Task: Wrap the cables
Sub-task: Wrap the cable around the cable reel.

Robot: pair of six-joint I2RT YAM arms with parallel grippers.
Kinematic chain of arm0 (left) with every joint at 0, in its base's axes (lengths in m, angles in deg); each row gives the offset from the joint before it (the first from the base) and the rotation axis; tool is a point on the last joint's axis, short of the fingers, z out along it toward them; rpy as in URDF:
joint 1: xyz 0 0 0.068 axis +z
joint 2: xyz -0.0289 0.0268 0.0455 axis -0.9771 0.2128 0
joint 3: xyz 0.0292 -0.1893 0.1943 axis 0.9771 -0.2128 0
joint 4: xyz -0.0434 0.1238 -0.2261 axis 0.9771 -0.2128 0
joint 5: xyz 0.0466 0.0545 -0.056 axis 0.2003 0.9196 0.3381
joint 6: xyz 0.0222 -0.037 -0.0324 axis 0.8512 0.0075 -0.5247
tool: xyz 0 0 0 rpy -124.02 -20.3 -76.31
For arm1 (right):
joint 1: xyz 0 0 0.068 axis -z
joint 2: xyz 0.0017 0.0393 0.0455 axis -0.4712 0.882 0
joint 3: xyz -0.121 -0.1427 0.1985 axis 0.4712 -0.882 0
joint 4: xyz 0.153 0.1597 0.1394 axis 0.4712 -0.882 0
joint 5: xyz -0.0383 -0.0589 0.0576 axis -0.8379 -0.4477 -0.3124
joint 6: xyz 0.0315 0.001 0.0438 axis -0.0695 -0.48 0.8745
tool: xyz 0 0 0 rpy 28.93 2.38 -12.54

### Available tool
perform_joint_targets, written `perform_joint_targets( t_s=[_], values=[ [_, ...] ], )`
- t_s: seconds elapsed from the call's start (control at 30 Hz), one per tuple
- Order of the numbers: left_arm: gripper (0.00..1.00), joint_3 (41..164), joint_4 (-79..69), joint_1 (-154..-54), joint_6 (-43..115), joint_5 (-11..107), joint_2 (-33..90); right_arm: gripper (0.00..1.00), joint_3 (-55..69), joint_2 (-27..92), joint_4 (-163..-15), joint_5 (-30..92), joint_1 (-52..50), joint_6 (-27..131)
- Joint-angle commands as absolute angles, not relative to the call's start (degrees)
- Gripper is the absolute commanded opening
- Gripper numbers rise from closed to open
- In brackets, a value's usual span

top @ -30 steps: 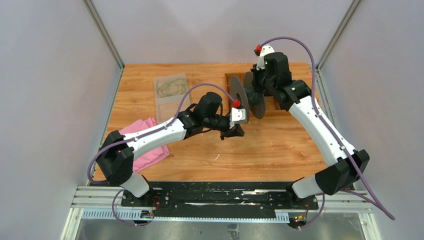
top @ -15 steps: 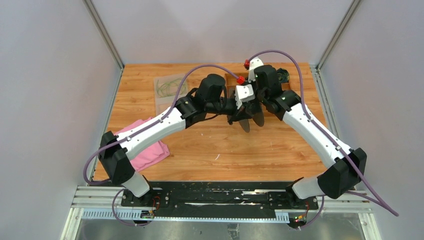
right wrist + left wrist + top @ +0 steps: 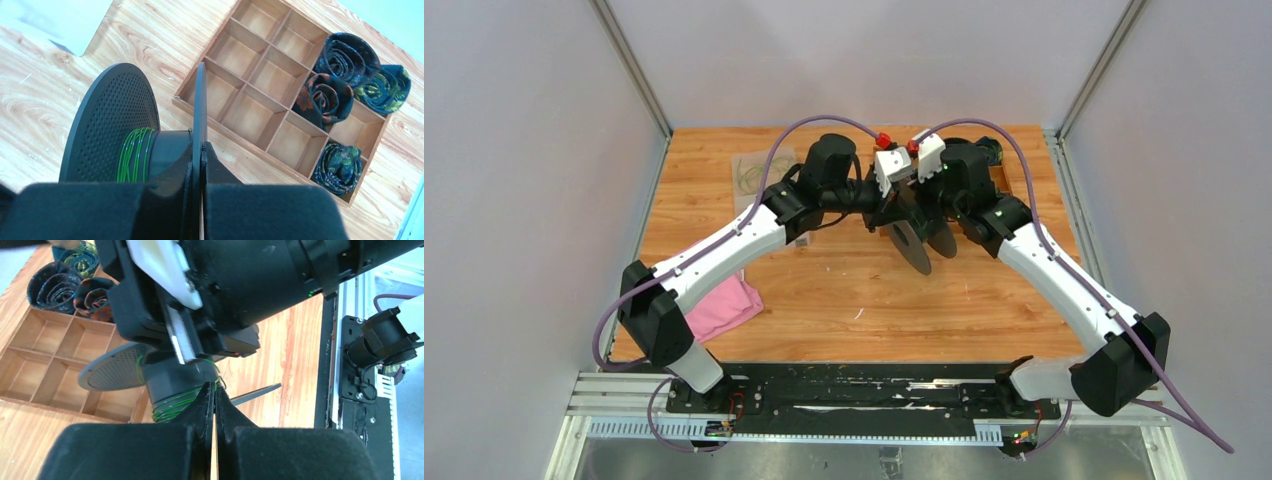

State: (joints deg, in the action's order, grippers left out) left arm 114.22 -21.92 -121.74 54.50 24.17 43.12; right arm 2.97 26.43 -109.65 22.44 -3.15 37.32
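A black spool (image 3: 911, 248) hangs tilted over the table's back middle. My right gripper (image 3: 201, 146) is shut on the thin edge of one flange (image 3: 200, 100). Thin green cable (image 3: 134, 152) is wound in several turns round the core beside the perforated flange (image 3: 115, 125). My left gripper (image 3: 215, 390) is shut, its tips pinching the green cable (image 3: 170, 405) where it leaves the core (image 3: 170, 380). From above, the left gripper (image 3: 896, 210) and right gripper (image 3: 936, 212) meet over the spool. More green cable lies coiled in a clear bag (image 3: 759, 175).
A wooden divided tray (image 3: 250, 75) lies under the spool at the back, with rolled ties (image 3: 345, 60) in its far compartments. A pink cloth (image 3: 724, 305) lies at the front left. The black base rail (image 3: 854, 395) runs along the near edge.
The left arm has swung from in front of the spool back and up to meet the right gripper. The right gripper has brought the spool nearer and leftward, tilting it.
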Motion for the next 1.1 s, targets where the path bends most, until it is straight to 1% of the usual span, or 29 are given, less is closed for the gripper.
perform_joint_targets(
  t_s=[0.0,0.47,0.63,0.83,1.07],
  values=[
    [0.00,114.67,-22.06,-120.81,55.57,23.20,42.15,0.01,2.53,24.28,-106.92,28.06,-4.22,33.06],
    [0.00,115.92,-35.25,-119.49,72.11,23.02,42.71,0.01,2.16,22.07,-110.22,38.82,-4.24,24.81],
    [0.00,115.78,-37.63,-118.55,75.81,19.71,43.33,0.01,1.59,21.52,-110.80,42.17,-4.40,23.78],
    [0.00,115.73,-42.64,-117.48,85.11,16.05,44.09,0.01,1.29,20.82,-110.60,42.32,-4.40,24.19],
    [0.00,114.33,-44.33,-117.09,90.47,15.09,44.46,0.01,1.98,20.36,-109.99,41.50,-4.40,25.52]
  ],
)
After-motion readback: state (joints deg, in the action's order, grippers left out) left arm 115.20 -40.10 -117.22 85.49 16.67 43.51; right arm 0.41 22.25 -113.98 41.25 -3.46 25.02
